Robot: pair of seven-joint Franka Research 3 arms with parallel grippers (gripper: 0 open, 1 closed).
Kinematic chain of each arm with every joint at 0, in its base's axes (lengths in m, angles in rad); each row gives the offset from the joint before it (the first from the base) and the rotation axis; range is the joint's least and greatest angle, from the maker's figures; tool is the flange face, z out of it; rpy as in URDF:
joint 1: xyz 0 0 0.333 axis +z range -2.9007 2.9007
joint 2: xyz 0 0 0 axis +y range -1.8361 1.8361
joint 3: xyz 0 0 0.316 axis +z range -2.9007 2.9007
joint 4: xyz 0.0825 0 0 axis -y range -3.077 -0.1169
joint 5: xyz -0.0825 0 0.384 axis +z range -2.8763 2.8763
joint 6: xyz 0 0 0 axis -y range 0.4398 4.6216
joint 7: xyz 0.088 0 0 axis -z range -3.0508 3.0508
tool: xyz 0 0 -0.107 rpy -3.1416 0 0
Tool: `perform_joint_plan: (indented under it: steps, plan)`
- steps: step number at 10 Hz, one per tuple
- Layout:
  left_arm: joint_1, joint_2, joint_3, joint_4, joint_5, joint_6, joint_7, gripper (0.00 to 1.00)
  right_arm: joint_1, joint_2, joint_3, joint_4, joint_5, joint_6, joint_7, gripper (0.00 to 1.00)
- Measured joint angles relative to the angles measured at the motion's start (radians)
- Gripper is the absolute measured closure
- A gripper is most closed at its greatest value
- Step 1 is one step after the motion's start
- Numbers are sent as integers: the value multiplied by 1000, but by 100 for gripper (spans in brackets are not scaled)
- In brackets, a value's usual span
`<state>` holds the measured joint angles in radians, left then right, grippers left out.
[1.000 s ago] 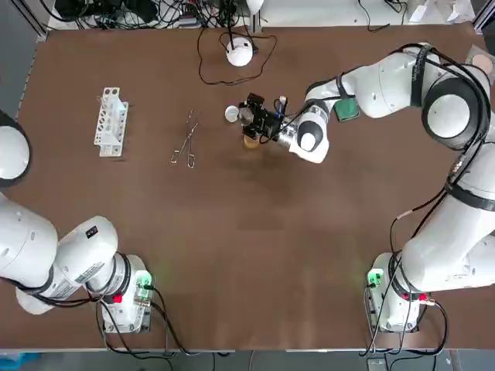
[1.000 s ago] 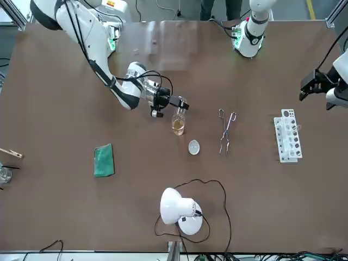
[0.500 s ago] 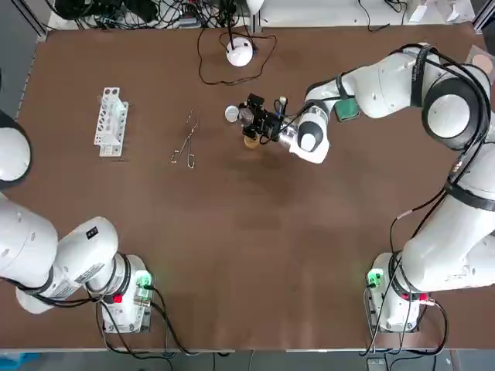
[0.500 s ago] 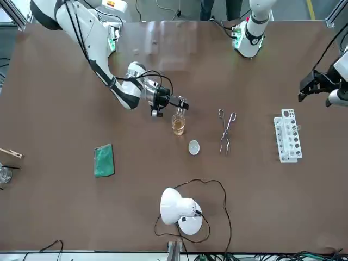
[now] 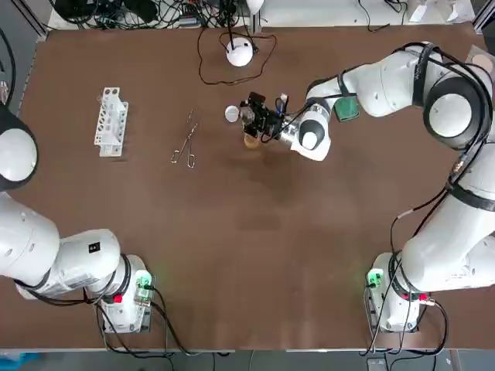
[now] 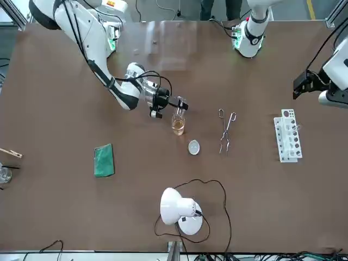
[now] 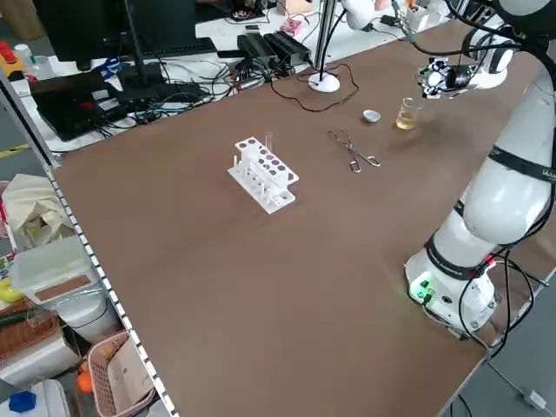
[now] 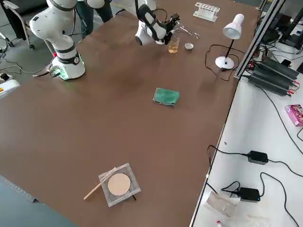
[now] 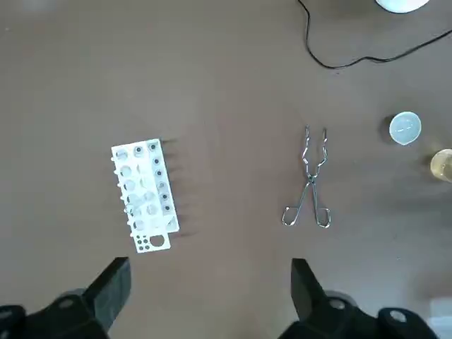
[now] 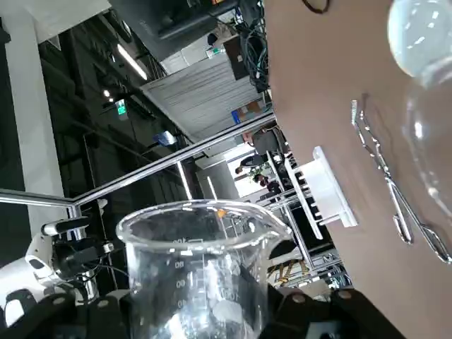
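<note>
Gripping an empty glass beaker point(image 10: 201, 261) by its wall, my right gripper point(image 6: 173, 101) was stretched out low over the table point(image 5: 255, 232), toward the side far from my bases. Fingers were closed on the glass, one on each side. The beaker was tipped far off upright, close to lying level, and looked empty inside.

Just below it stood a beaker of amber liquid point(image 6: 178, 126), upright on the table and partly filled. The held glass and the standing glass were very near each other; I could not tell whether they touched.

A small watch glass point(image 6: 193, 147) lay just beside the amber beaker, on the side away from my bases and apart from it. Metal tongs point(image 5: 185, 144) lay flat to my left of both. A white test-tube rack point(image 5: 110, 121) stood farther left, well apart. A desk lamp point(image 5: 240, 52) stood near the far edge. A green sponge point(image 6: 103, 160) lay to my right, partly hidden by my right arm in the overhead view.

My left gripper point(image 6: 306, 87) hung high over the left part of the table, near the rack, with fingers point(image 9: 113, 286) spread wide apart and empty.
</note>
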<state>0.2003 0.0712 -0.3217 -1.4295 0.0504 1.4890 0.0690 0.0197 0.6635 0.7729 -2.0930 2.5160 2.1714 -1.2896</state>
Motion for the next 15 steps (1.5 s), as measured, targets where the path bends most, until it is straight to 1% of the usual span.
perform_joint_plan:
  steps: [2,3,5,8,11,13,15]
  plan:
    - [-73,-18,72,3,0,-4,-1,0,-10,-56,1,-7,-35,5,-4,62]
    - [-78,-25,80,3,0,-9,-1,0,-17,-86,0,-15,-77,17,-7,62]
    - [-78,-25,84,0,0,-18,-6,0,-58,-135,0,-23,-185,55,-14,62]
    - [-83,-23,82,-1,0,-3,-7,0,-128,-188,0,-36,-348,64,-19,62]
    - [-84,-23,81,-1,-37,6,-9,0,-200,-218,-1,-56,-483,66,-60,62]
    - [-66,-22,89,-3,-63,6,-22,0,-252,-221,-1,-83,-550,65,-142,62]
    - [-15,-14,93,-6,-91,6,-24,0,-307,-221,-1,-130,-580,55,-286,62]
